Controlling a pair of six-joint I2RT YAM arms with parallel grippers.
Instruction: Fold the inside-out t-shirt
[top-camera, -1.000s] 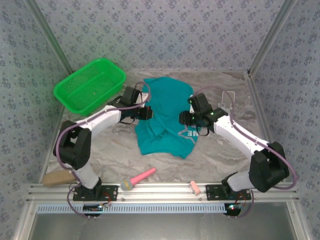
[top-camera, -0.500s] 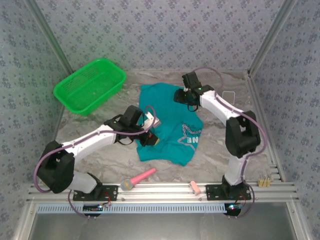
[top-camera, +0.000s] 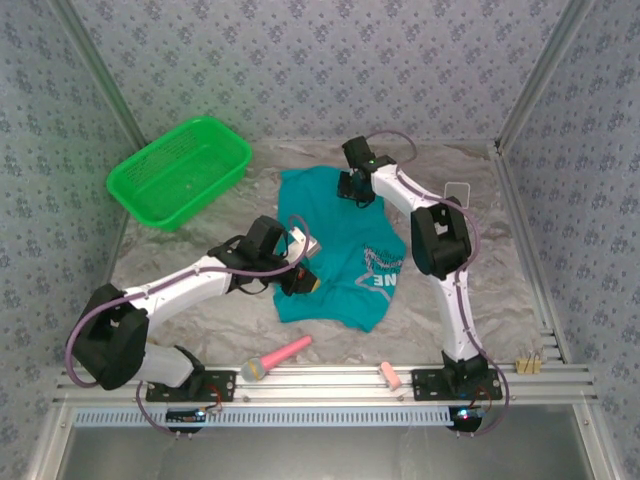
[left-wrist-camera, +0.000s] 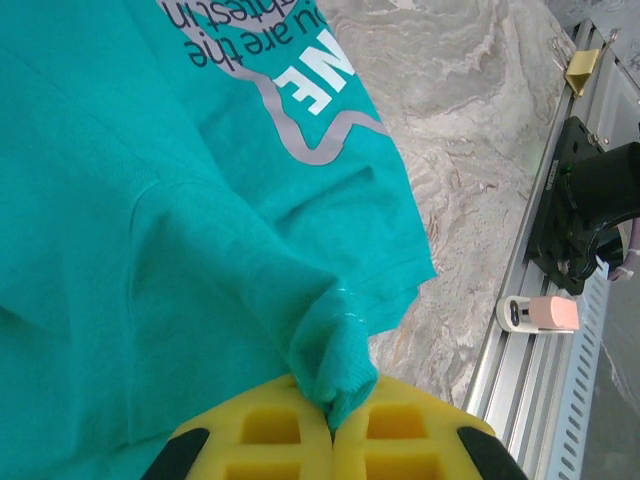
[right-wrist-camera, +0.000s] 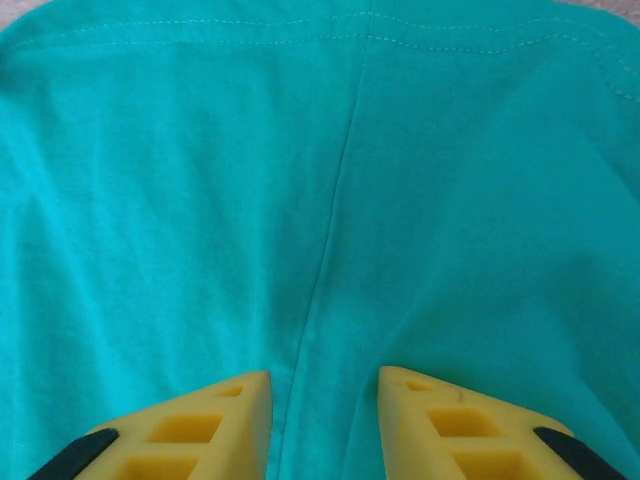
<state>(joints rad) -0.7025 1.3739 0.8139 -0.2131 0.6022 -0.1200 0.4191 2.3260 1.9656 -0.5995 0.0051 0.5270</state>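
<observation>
Left gripper (left-wrist-camera: 332, 420) of mine was pressed together on a small bunched fold of the teal, short-sleeved t-shirt of soft cloth (left-wrist-camera: 150, 200). In the left wrist view the cloth rose in a little peak straight into my shut yellow fingertips (left-wrist-camera: 270, 435) at the bottom of the frame. From overhead, that pinch sat on the shirt's left edge, just left of the picture's centre. I judged it was placed there so that side could be lifted and carried over, not dragged flat.

My right gripper (right-wrist-camera: 322, 400) had its fingers spread, a clear gap between them, straddling a straight seam that ran down the middle of the right wrist view. A stitched edge crossed the top of that frame. I could not tell whether the pads touched the cloth. Overhead, this gripper (top-camera: 352, 190) stood at the shirt's upper edge, above centre. My guess was that it was lined up to close on the far edge, giving a second hold opposite the first.

The t-shirt (top-camera: 340, 245) lay mostly flat in the middle of the grey marbled table top (top-camera: 200, 310), with a pale printed patch (top-camera: 382, 272) showing toward its lower right. A green plastic mesh basket (top-camera: 180, 170) sat in the upper left, apart from the shirt. No fold looked finished yet.
</observation>
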